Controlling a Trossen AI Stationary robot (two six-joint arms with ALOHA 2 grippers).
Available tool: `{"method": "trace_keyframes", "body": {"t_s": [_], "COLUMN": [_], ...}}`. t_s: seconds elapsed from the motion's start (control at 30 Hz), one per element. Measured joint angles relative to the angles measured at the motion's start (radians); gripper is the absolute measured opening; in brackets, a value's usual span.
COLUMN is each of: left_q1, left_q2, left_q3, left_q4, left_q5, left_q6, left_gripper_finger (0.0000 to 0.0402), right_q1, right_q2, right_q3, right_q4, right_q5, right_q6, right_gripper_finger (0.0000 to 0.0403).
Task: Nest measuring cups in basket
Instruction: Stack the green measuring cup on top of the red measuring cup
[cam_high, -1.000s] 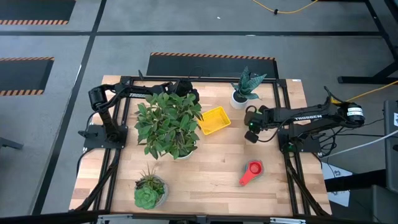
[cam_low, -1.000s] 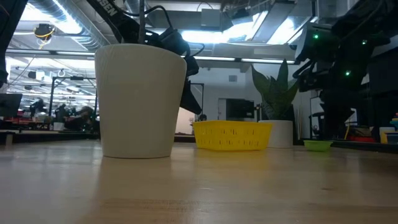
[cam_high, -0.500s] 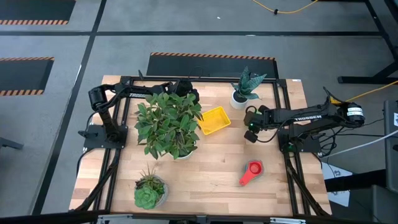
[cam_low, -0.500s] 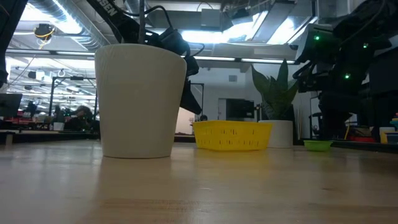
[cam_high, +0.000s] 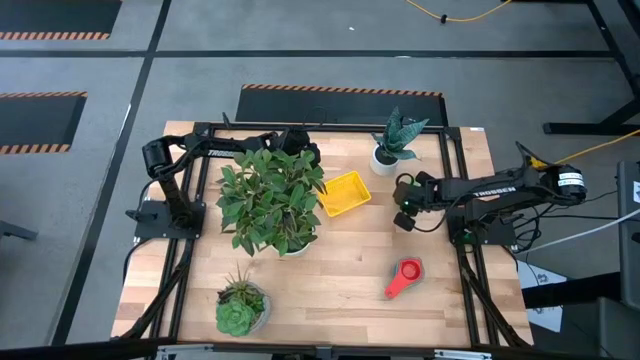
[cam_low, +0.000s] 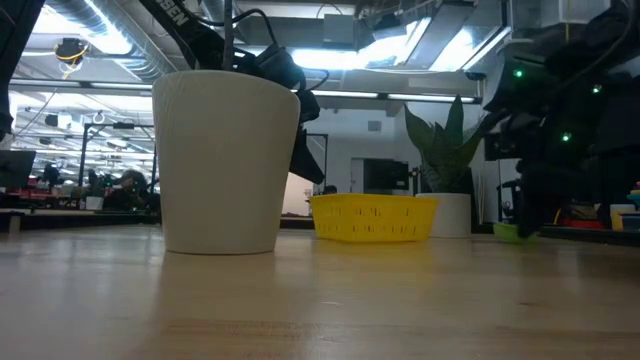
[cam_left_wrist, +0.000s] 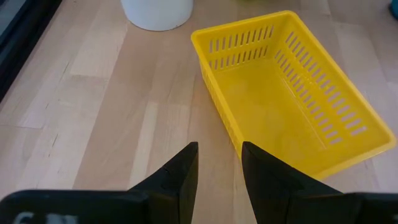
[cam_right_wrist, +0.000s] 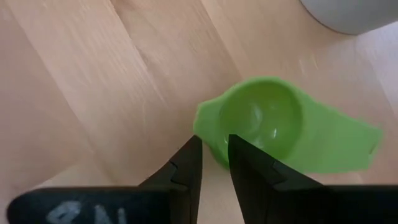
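hovered over green cup (cam_right_wrist: 267, 127) right of basket (cam_high: 343, 193); right gripper (cam_right_wrist: 212, 163) nearly shut, grasping nothing. left gripper (cam_left_wrist: 219, 169) slightly parted, empty. probably needed wider jaws, then descent.

Right gripper (cam_right_wrist: 214, 155) hangs low with fingers narrowly parted; left gripper (cam_left_wrist: 219, 163) hovers, fingers slightly apart

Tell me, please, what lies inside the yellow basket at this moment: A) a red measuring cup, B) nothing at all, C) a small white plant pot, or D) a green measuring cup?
B: the left wrist view looks straight into the yellow basket and shows only its bare floor, while the green measuring cup lies on the wood beside the right pincer.
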Motion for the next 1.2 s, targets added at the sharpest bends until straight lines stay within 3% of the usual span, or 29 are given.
{"method": "trace_keyframes", "body": {"t_s": [0.47,0.8,0.97,1.2], "left_q1": [0.000,0.000,0.000,0.000], "left_q2": [0.000,0.000,0.000,0.000], "left_q3": [0.000,0.000,0.000,0.000], "left_q4": [0.000,0.000,0.000,0.000], "left_q5": [0.000,0.000,0.000,0.000], "left_q6": [-0.005,-0.005,-0.005,-0.005], "left_gripper_finger": [0.0117,0.0117,0.0117,0.0117], "right_q1": [0.000,-0.001,0.000,0.000], "right_q2": [0.000,-0.003,-0.001,-0.002], "right_q3": [-0.028,-0.022,0.004,0.030], "right_q4": [0.042,0.045,0.036,0.043], "right_q5": [-0.015,-0.035,-0.116,-0.372], "right_q6": [0.131,0.254,0.428,0.762], "right_gripper_finger": [0.0081,0.0013,0.0024,0.0020]}}
